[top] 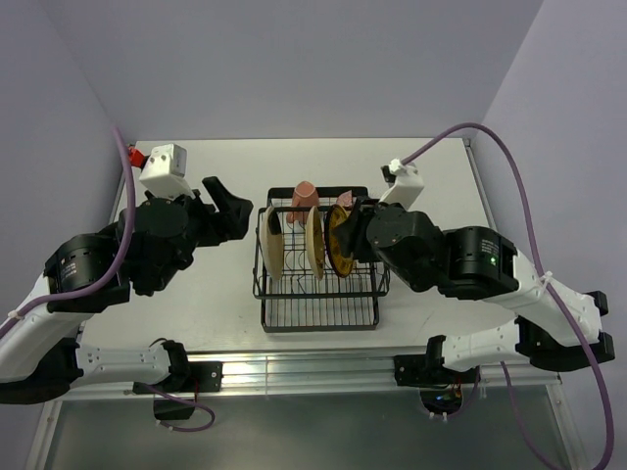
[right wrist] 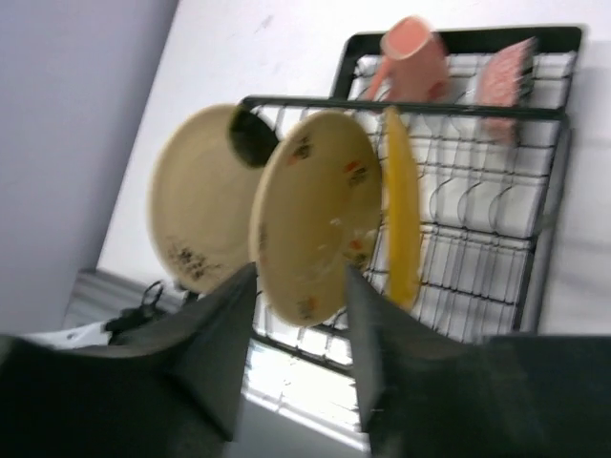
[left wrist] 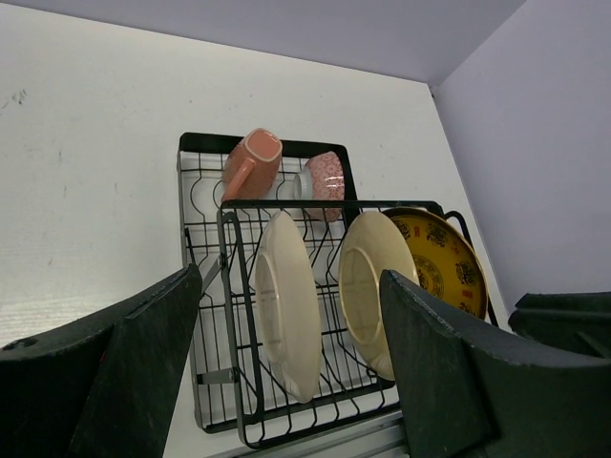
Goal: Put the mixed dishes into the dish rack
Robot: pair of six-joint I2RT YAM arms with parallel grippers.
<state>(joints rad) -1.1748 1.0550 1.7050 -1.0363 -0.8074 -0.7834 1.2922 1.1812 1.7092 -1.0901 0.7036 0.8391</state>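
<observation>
Black wire dish rack (top: 318,326): stands mid-table (top: 441,166) between the two arms, its long axis running 12 to 6 o'clock.
Cream plates: left cream plate (top: 272,250) and middle cream plate (top: 314,245) stand on edge in neighbouring slots.
Yellow patterned plate (top: 340,245): on edge in the next slot toward 3 o'clock, just beside the middle cream plate.
Pinkish mug (top: 304,196): tipped among the prongs at the rack's 12 o'clock end.
Small speckled bowl (top: 343,199): just beside the mug, toward 1 o'clock, lying on its side.
Left gripper (top: 230,199): fingers spread wide, holding nothing, near the rack's 10 o'clock side but apart from it.
Right gripper (top: 356,220): fingers apart with nothing between them, at the rack's 2 o'clock, close to the yellow plate. Whether it touches the plate I cannot tell.
Progress: all five dishes sit in the rack, so loading looks finished. At most, adjusting the yellow plate and drawing the arms away remain.
Top view alone: shows where both arms stand around the rack, and no dish outside it.
Left wrist: shows the bowl's speckling and the mug's tilt, barely readable from above.
Right wrist alone: though blurred, shows flower marks on the cream plates' faces and the yellow plate edge-on.
</observation>
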